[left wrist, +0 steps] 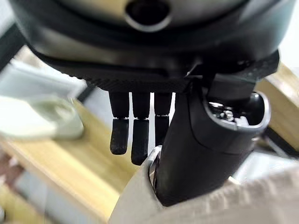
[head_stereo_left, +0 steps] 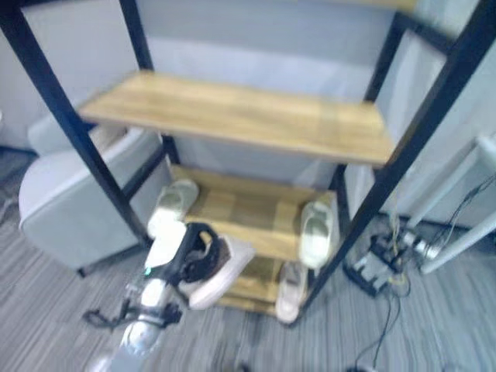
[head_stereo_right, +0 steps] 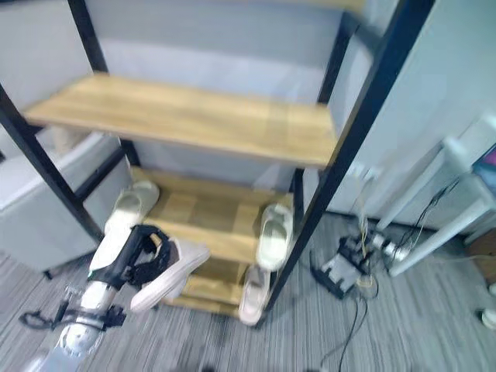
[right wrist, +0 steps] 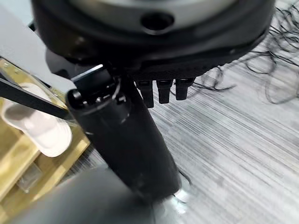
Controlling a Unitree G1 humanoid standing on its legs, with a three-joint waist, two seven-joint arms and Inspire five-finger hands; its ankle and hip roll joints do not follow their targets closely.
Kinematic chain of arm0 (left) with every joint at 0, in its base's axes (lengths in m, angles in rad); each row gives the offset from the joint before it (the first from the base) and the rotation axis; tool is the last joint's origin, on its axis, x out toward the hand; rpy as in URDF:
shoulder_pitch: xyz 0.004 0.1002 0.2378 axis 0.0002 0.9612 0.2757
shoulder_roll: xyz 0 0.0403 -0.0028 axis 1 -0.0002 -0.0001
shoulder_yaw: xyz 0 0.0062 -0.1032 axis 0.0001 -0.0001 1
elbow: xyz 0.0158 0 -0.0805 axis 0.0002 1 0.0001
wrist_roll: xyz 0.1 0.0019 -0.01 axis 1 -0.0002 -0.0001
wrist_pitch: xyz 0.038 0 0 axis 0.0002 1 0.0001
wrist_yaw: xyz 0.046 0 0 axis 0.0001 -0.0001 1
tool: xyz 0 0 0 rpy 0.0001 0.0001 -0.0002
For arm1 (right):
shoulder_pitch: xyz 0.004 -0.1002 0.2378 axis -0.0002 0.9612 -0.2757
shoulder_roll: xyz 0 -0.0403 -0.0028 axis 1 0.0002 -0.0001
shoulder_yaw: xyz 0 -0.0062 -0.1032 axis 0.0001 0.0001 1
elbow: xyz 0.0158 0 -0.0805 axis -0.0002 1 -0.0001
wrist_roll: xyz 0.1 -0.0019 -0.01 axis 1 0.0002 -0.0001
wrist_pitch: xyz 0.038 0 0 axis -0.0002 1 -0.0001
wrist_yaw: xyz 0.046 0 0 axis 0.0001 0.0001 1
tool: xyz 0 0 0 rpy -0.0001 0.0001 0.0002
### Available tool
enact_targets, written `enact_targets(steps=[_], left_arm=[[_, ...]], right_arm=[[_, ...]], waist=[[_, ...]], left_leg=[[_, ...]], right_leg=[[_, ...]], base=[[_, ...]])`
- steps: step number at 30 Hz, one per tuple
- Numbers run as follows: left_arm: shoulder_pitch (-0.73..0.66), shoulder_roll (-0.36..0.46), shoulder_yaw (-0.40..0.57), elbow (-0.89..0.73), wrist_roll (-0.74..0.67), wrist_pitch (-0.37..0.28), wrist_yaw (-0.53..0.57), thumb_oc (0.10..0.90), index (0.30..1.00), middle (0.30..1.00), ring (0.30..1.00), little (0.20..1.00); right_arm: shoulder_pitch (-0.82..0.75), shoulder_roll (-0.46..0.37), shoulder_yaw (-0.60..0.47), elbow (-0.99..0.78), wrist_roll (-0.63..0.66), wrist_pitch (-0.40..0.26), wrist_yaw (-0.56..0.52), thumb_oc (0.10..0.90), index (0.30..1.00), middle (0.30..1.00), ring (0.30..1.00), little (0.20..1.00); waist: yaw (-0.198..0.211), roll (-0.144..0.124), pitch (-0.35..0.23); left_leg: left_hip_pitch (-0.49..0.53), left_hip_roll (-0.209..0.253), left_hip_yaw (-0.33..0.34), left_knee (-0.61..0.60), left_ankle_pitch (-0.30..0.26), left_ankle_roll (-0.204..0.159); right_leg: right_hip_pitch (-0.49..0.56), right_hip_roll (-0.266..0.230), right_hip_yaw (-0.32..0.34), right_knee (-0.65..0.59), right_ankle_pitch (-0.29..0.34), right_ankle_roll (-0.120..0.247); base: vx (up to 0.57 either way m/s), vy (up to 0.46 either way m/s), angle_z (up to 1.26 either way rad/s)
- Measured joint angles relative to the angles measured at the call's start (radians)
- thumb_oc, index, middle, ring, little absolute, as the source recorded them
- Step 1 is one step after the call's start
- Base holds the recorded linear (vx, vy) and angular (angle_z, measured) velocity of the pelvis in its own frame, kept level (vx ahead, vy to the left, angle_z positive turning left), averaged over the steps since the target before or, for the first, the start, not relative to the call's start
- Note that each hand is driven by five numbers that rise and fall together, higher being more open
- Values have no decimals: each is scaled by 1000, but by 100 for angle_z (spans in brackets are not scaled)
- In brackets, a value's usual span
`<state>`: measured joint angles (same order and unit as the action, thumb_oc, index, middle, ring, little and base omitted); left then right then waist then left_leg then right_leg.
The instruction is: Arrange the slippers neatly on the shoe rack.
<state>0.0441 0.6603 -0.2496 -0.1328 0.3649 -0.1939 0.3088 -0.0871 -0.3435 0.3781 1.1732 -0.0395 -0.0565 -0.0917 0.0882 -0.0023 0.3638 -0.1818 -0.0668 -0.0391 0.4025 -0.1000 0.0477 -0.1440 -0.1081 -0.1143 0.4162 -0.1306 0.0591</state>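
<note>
Left hand (head_stereo_left: 188, 253) raised in front of the shoe rack (head_stereo_left: 232, 116), fingers and thumb curled round a pinkish-white slipper (head_stereo_left: 221, 271), gripping it at the near end. Slipper tilted, toe end pointing toward the rack's lower levels, held off the floor just in front of the middle shelf (head_stereo_left: 240, 213). In the left wrist view, fingers (left wrist: 133, 135) hanging over the slipper's pale edge (left wrist: 140, 200), thumb pressed against it.

On the middle shelf, one pale green slipper (head_stereo_left: 172, 205) at the left end, another pale green slipper (head_stereo_left: 315, 232) at the right end, both overhanging the front edge, well apart. On the lowest shelf, a pinkish-white slipper (head_stereo_left: 291, 291) near the right post, heel sticking out past the front. Top wooden shelf (head_stereo_left: 232, 116) bare.

Right hand (right wrist: 121, 140) seen in its own wrist view above grey carpet (right wrist: 233, 149), fingers short and partly hidden; open, not clenched.

Grey armchair (head_stereo_left: 70, 201) left of the rack, touching or just beside its frame. Power strip with cables (head_stereo_left: 380, 260) on the floor to the right.
</note>
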Motion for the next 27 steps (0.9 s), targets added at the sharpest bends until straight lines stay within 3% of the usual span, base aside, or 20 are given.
enact_targets(steps=[3, 6, 7, 8, 9, 10, 12, 15, 17, 18, 19, 20, 21, 22, 23, 27], left_arm=[[-32, 11, -7, 9, 1, -3, -5, 400, 300, 300, 300, 300], [-9, 29, -3, 1, 0, -20, -3, 400, 300, 300, 300, 300], [-13, 34, -1, -1, 0, -24, 2, 400, 300, 300, 300, 300], [-14, 33, -1, -1, 0, -24, 3, 400, 300, 300, 300, 300], [-17, 35, -1, 2, 1, -27, 4, 400, 300, 300, 300, 300], [-14, 27, 3, 7, 0, -25, 16, 400, 300, 300, 300, 300], [-12, 24, -3, 3, 2, -26, 35, 400, 300, 300, 300, 300], [-20, 29, -13, 15, 3, -21, 44, 400, 300, 300, 300, 300], [-132, 22, -103, 62, 38, -22, 124, 400, 300, 300, 300, 300], [-191, 23, -141, 113, 44, -1, 137, 400, 300, 300, 300, 300], [-211, 1, -164, 124, 79, 3, 190, 400, 300, 300, 300, 300], [-316, -14, -211, 158, 119, 14, 253, 400, 300, 300, 300, 300], [-375, -28, -223, 171, 136, 30, 266, 400, 300, 300, 300, 300], [-447, -22, -218, 170, 162, 61, 295, 400, 300, 300, 300, 300], [-477, -16, -218, 173, 164, 82, 306, 400, 300, 300, 300, 300], [-558, -14, -216, 200, 187, 138, 382, 400, 300, 300, 300, 300]], right_arm=[[-78, 5, -15, -21, 0, 10, -9, 800, 900, 900, 900, 900], [-63, 21, -9, -40, 0, -3, -20, 800, 900, 900, 900, 900], [-65, 18, -2, -40, 0, -1, -24, 800, 900, 900, 900, 900], [-69, 13, 2, -40, 0, -1, -23, 800, 900, 900, 900, 900], [-68, 11, 5, -58, 0, 1, -25, 800, 900, 900, 900, 900], [-53, 21, 10, -73, 0, 2, -27, 800, 900, 900, 900, 900], [-68, 13, 14, -83, -2, 2, -34, 800, 900, 900, 900, 900], [-84, 0, 23, -97, -7, 3, -49, 800, 900, 900, 900, 900], [-144, -36, 59, -150, -9, 0, -77, 800, 900, 900, 900, 900], [-188, -47, 66, -183, -8, -2, -98, 800, 900, 900, 900, 900], [-202, -75, 81, -244, -4, 9, -112, 800, 900, 900, 900, 900], [-198, -125, 74, -322, 3, -1, -138, 800, 900, 900, 900, 900], [-213, -139, 60, -339, 2, -19, -151, 800, 900, 900, 900, 900], [-279, -137, 56, -351, -2, -18, -158, 800, 900, 900, 900, 900], [-301, -137, 52, -361, 0, -17, -172, 800, 900, 900, 900, 900], [-317, -147, 22, -388, 4, -33, -238, 800, 900, 900, 900, 900]], waist=[[-26, 13, 113], [-28, 3, 104], [-32, 2, 104], [-27, 3, 103], [-18, 5, 100], [-20, -24, 90], [-10, -7, 82], [-3, -8, 78], [-7, -6, 88], [-21, -12, 149], [-33, -7, 133], [-35, 12, 110], [-37, 10, 120], [-57, -16, 157], [-61, -24, 171], [-82, -24, 174]], left_leg=[[-71, 6, 22, 102, -41, 4], [-157, 13, 35, 137, -66, -9], [-211, 19, 35, 231, -103, 25], [-227, 25, 37, 284, -132, 36], [-222, 39, 34, 284, -159, 18], [-248, 24, 51, 336, -175, 21], [-306, 35, 45, 394, -201, 23], [-368, 32, 43, 449, -210, 28], [-552, 28, 51, 614, -245, 24], [-596, 27, 58, 681, -270, 21], [-731, 25, 45, 763, -316, -5], [-843, 33, 43, 835, -319, 12], [-908, 32, 48, 871, -306, 25], [-980, 31, 63, 939, -301, 30], [-1026, 36, 62, 987, -310, 29], [-1143, 48, 66, 1110, -348, 33]], right_leg=[[-82, -4, 27, 128, -36, -8], [-168, -2, 38, 132, -48, -6], [-204, -6, 31, 139, -47, -8], [-227, -3, 31, 157, -47, -7], [-269, 3, 35, 236, -53, -8], [-303, -5, 76, 354, -133, -30], [-341, 14, 79, 369, -147, -22], [-398, 11, 80, 422, -155, -24], [-578, 6, 83, 584, -200, -25], [-624, 6, 95, 654, -221, -23], [-755, -2, 90, 796, -267, -23], [-868, 0, 95, 911, -314, -46], [-902, 1, 106, 921, -334, -69], [-967, 2, 129, 971, -343, -31], [-1010, 7, 129, 1019, -356, -36], [-1128, 7, 132, 1148, -400, -51]], base=[[-147, 41, -20], [-120, 35, -4], [-58, 28, -9], [-48, 33, -23], [-58, 38, -10], [-71, 42, -1], [-59, 21, -2], [-106, 8, 2], [-67, -29, 5], [-84, -87, 11], [-68, -87, 23], [-78, -52, 38], [-1, -30, 42], [15, -37, 21], [9, -39, 1], [27, -41, -2]])
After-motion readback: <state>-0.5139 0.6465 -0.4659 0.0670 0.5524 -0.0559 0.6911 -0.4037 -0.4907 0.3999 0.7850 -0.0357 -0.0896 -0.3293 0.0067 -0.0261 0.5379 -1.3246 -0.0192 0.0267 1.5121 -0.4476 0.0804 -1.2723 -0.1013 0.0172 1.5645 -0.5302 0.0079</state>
